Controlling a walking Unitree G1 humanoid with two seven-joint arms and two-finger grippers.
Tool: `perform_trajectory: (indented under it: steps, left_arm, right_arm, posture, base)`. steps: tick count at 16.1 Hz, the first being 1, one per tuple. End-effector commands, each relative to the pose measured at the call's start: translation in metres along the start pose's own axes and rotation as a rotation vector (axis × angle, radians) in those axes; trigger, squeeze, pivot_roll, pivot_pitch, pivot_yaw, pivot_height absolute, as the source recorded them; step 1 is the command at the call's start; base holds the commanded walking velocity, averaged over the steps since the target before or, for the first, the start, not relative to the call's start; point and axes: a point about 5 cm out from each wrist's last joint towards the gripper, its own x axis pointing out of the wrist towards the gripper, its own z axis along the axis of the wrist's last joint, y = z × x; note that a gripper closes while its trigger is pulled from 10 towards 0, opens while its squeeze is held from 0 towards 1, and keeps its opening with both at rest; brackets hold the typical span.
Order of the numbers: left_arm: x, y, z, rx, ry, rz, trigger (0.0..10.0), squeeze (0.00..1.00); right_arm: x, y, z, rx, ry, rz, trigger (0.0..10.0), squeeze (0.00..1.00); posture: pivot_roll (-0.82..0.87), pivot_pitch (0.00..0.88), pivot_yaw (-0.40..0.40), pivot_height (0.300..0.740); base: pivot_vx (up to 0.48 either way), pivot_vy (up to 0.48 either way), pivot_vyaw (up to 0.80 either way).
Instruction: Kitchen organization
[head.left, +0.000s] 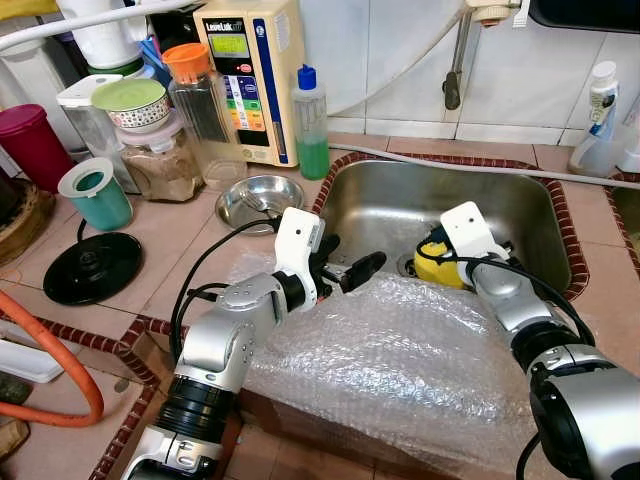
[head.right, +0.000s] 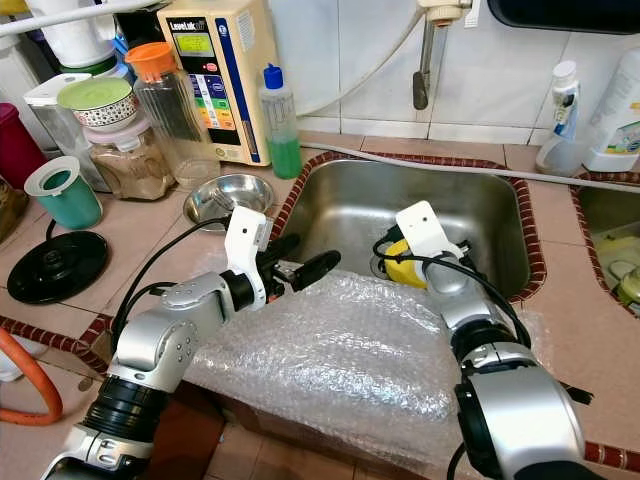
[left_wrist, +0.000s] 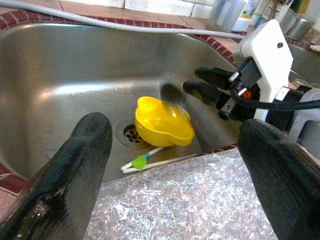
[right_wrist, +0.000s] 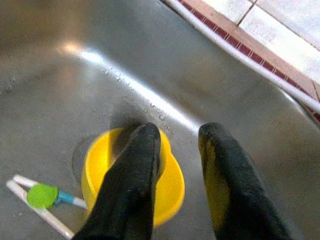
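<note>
Step in hand: fetching yellow bowl (left_wrist: 162, 122) from sink (head.left: 520, 215); bowl sits by the drain. Right claw (right_wrist: 180, 165) spread, both fingers outside bowl rim, not clenched yet. Left claw (left_wrist: 175, 165) released, hovering over bubble wrap (head.left: 400, 350) beside sink. Next: pinch rim, lift.

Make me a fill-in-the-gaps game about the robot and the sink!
1. The bowl lying in the sink is coloured ____.
2. The gripper reaching down to that bowl is the robot's ____ one.
3. The left gripper hovers over a sheet of ____ wrap.
4. The bottle beside the sink holds ____ liquid.

Missing words: yellow; right; bubble; green
</note>
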Motion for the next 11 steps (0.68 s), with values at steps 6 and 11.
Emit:
perform_trajectory:
  steps: [6, 11]
  left_arm:
    - [0.0, 0.005, 0.002, 0.028, 0.008, 0.024, 10.0, 1.0]
    - [0.001, 0.018, 0.009, 0.027, -0.056, 0.135, 10.0, 1.0]
  right_arm:
    - [-0.003, 0.003, -0.011, 0.058, 0.03, 0.026, 10.0, 1.0]
    - [-0.002, 0.013, 0.005, 0.249, -0.081, 0.092, 10.0, 1.0]
  posture:
    - [0.06, 0.0, 0.127, 0.74]
    - [0.04, 0.0, 0.112, 0.74]
  base:
    - [0.0, 0.0, 0.0]
    - [0.0, 0.0, 0.0]
